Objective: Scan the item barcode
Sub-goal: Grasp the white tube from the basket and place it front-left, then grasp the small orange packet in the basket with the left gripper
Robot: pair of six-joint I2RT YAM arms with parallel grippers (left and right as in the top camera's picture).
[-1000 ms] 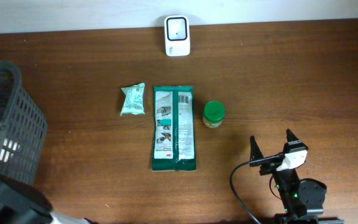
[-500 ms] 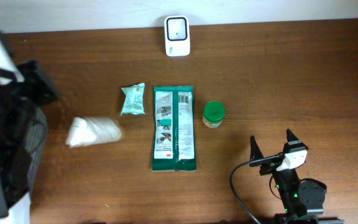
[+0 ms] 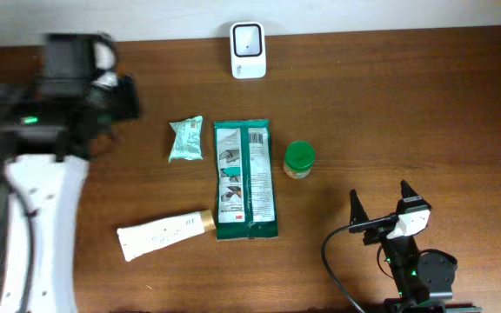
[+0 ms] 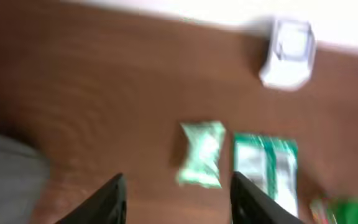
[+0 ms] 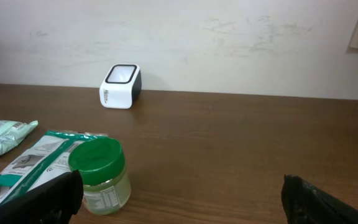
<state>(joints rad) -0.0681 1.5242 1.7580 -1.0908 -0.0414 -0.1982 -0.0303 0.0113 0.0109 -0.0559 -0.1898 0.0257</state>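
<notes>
Judging from its look, the white tube (image 3: pixel 162 235) is light, soft-walled and smooth, so it may slip or dent if squeezed hard. A gentle hold across the body toward the stiffer end with the gold cap (image 3: pixel 205 222) seems best; I cannot tell where its barcode sits. It lies on the counter (image 3: pixel 407 104) at the near left, its cap end touching the near-left corner of the wipes pack (image 3: pixel 245 180), well apart from the scanner (image 3: pixel 248 38) at the far edge. The left end effector (image 4: pixel 177 180) has its fingers spread with nothing between them, and the right end effector (image 3: pixel 381 202) gapes wide and empty at the near right. A second earlier no tube was on the counter; half a second earlier a white blur was left of the small green packet (image 3: pixel 186 139). The left arm has swung toward the far left, while the packet, the pack and the green-lidded jar (image 3: pixel 299 160) have stayed put.
</notes>
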